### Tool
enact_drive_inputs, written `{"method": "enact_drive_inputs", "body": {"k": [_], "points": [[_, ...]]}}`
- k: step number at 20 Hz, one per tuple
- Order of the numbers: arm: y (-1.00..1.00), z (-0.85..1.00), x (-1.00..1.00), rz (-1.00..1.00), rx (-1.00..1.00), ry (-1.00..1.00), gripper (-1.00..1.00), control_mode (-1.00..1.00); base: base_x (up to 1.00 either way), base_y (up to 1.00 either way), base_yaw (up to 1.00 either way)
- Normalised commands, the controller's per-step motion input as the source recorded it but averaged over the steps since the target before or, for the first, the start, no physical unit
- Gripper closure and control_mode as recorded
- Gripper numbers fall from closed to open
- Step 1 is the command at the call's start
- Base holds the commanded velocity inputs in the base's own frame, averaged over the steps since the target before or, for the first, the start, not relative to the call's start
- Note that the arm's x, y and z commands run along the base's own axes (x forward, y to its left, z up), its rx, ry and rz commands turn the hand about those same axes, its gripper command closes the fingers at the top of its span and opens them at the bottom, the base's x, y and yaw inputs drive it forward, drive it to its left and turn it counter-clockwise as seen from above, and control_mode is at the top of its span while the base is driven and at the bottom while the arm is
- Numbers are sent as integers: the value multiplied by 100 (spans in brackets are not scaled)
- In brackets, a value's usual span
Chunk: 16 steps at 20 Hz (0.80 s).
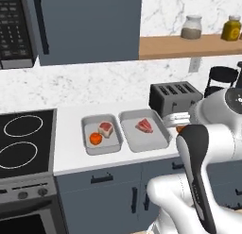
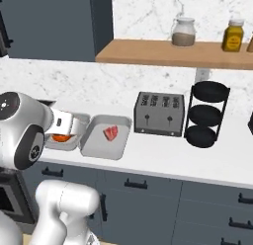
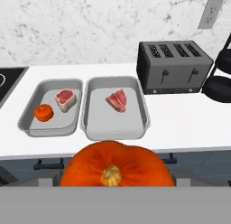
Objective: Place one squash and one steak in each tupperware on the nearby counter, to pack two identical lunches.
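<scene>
1. Right now the end effector [image 3: 115, 184] grips a round, ribbed orange squash [image 3: 116, 165].
2. Two smooth grey tupperware boxes [image 3: 115, 108] sit on the flat white counter [image 3: 189, 119].
3. Left box: small squash [image 3: 43, 112], chunky steak [image 3: 66, 99]. Right box: flat steak [image 3: 117, 100].

I see a white marble backsplash [image 2: 148, 86] with a wall outlet [image 3: 210, 14] set into it. A wooden shelf [image 2: 168, 54] carries two jars [image 2: 183, 32], one yellow. Blue-grey upper cabinets [image 1: 90, 25] hang beside a microwave [image 1: 16, 30]. A black stovetop [image 1: 23, 141] sits left of blue-grey drawers [image 2: 148, 189]. A dark toaster [image 2: 159, 113] and what looks like a black tiered rack [image 2: 207, 113] stand nearby.
</scene>
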Motion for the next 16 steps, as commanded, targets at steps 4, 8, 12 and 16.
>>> {"method": "enact_drive_inputs", "body": {"k": [4, 8, 12, 16], "points": [[0, 0, 0, 0, 0, 0, 100, 100, 56, 31, 0], [0, 0, 0, 0, 0, 0, 100, 100, 43, 10, 0], [0, 0, 0, 0, 0, 0, 100, 100, 45, 0, 0], [0, 0, 0, 0, 0, 0, 100, 100, 39, 3, 0]]}}
